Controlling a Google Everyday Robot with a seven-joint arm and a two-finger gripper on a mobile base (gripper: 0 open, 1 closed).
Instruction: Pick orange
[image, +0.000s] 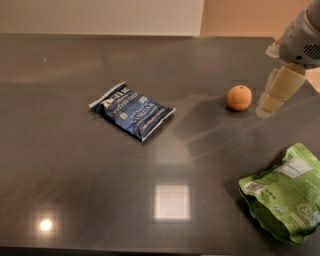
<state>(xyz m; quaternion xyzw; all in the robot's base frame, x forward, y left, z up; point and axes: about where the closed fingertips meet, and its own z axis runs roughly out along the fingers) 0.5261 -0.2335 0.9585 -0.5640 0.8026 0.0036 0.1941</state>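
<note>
The orange, a small round fruit, lies on the dark table right of the middle. My gripper comes in from the upper right corner and hangs just to the right of the orange, about level with it and apart from it. It holds nothing that I can see.
A blue snack bag lies left of the orange near the table's middle. A green snack bag lies at the front right. The table's far edge runs along the top, with a wall behind it.
</note>
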